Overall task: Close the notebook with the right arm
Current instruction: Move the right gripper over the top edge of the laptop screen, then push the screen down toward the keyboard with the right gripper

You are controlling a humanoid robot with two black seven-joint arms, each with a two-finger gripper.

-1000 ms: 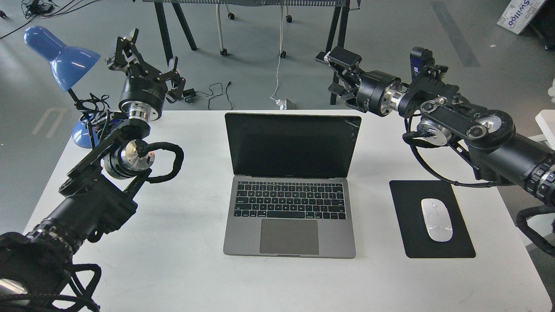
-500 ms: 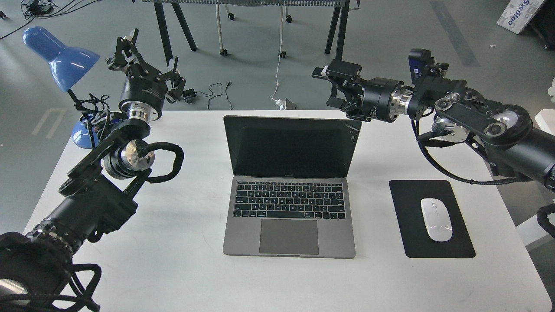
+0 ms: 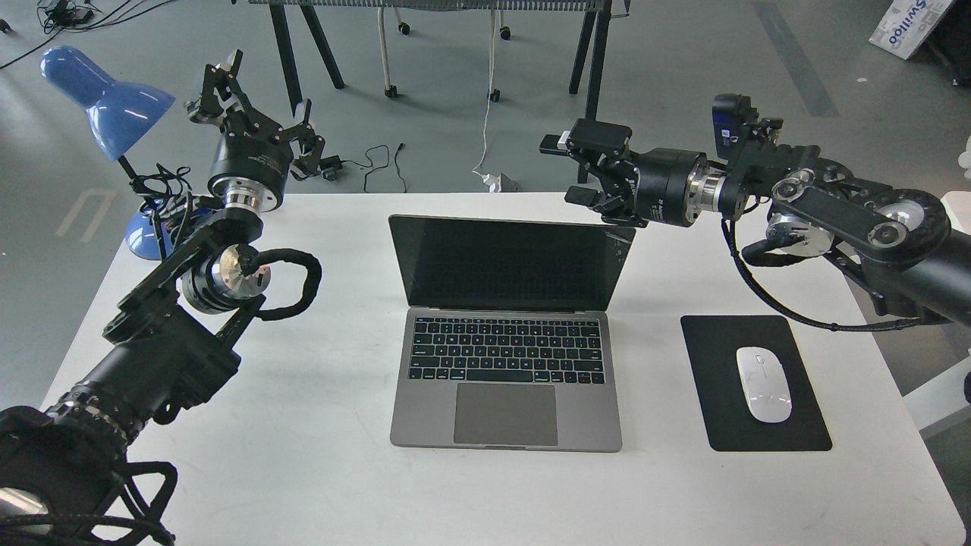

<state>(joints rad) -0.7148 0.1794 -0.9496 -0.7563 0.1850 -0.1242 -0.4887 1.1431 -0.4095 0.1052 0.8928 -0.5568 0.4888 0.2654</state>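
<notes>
An open grey notebook computer (image 3: pixel 507 334) sits mid-table, its dark screen (image 3: pixel 510 262) tilted forward a little, keyboard facing me. My right gripper (image 3: pixel 570 171) is open, its fingers spread one above the other, just behind the screen's top right corner; I cannot tell whether it touches the lid. My left gripper (image 3: pixel 254 95) is open and empty, raised above the table's far left corner, well away from the notebook.
A black mouse pad (image 3: pixel 753 383) with a white mouse (image 3: pixel 764 384) lies right of the notebook. A blue desk lamp (image 3: pixel 106 102) stands at the far left corner. The white table (image 3: pixel 318 394) ends just behind the screen; chair and table legs stand on the floor beyond.
My right gripper has moved toward me, just behind the screen's top right corner. The screen's top edge has come down and forward slightly. The left arm has not moved.
</notes>
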